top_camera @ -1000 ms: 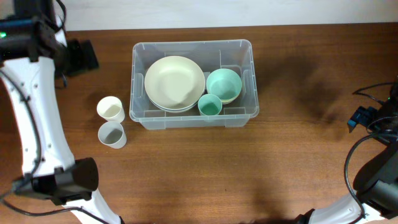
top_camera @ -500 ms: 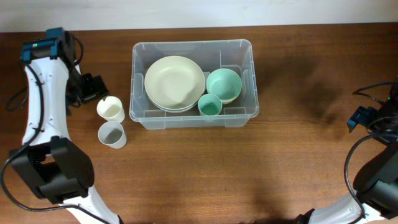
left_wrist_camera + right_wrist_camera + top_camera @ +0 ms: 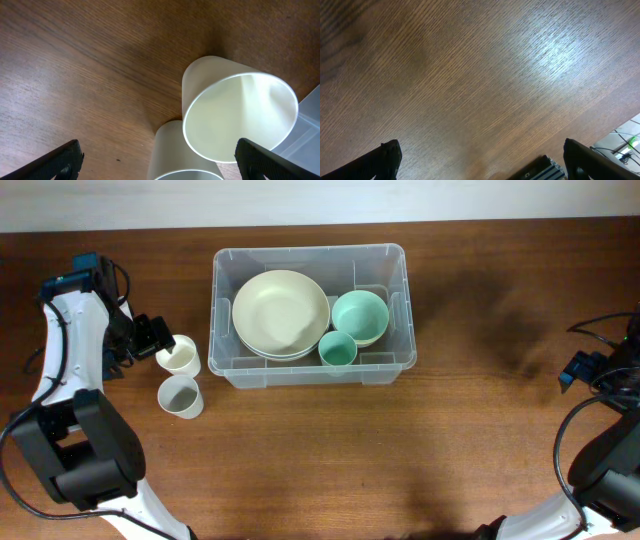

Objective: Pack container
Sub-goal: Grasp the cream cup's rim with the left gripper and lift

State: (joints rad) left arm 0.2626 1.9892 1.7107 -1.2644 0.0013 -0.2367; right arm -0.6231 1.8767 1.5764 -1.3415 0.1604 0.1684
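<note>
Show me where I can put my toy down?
The brown wooden table is bare right of the clear plastic container and along the near edge. Inside it, only the back right corner, behind the round green bowl, is free. Left is crowded: two white cups by the left gripper.

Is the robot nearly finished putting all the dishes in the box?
Mostly. Done: the cream bowls, green bowl and small green cup sit inside the container. In hand: nothing yet; the left fingers are open right beside the cream cup. Left: that cup and the white cup next to it stand outside on the table.
</note>
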